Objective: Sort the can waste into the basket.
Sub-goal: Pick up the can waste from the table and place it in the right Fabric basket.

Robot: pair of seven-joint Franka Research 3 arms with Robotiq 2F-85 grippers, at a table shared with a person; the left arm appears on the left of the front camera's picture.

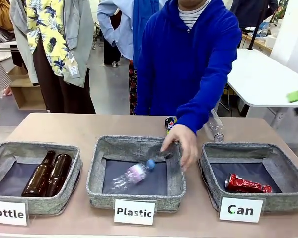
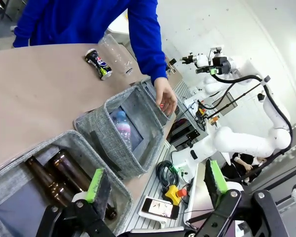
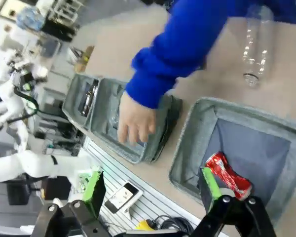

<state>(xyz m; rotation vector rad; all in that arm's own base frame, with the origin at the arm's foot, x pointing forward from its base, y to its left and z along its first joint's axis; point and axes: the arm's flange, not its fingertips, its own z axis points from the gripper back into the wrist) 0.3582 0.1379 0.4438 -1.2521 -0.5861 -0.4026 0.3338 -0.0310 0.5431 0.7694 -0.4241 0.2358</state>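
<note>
Lying on the dark lining of the Can basket (image 1: 286,163), at 4 o'clock in the front view, was the crushed red can (image 1: 247,184), shiny and dented. The dark can (image 1: 170,123) lay on the table (image 1: 64,130) at 12 o'clock from the Plastic basket (image 1: 135,199), outside every basket and half hidden behind the blue sleeve (image 1: 208,84).

The left wrist view gave that dark can (image 2: 98,63) whole: on its side, blue-black with red and white print, silver end, just beside a clear bottle (image 2: 116,53). The right wrist view showed the red can (image 3: 227,174) from above, near the basket's wall.

The person's hand (image 1: 181,145) hung over the Plastic basket's 2 o'clock corner; a second clear bottle (image 1: 134,174) lay inside. Two brown bottles (image 1: 47,174) lay in the Bottle basket (image 1: 64,198).

The table was light brown; a white table (image 1: 268,79) stood at 2 o'clock behind.

Left end effector (image 2: 155,183): released, green pads apart, nothing between them. Right end effector (image 3: 152,188): released, empty.
</note>
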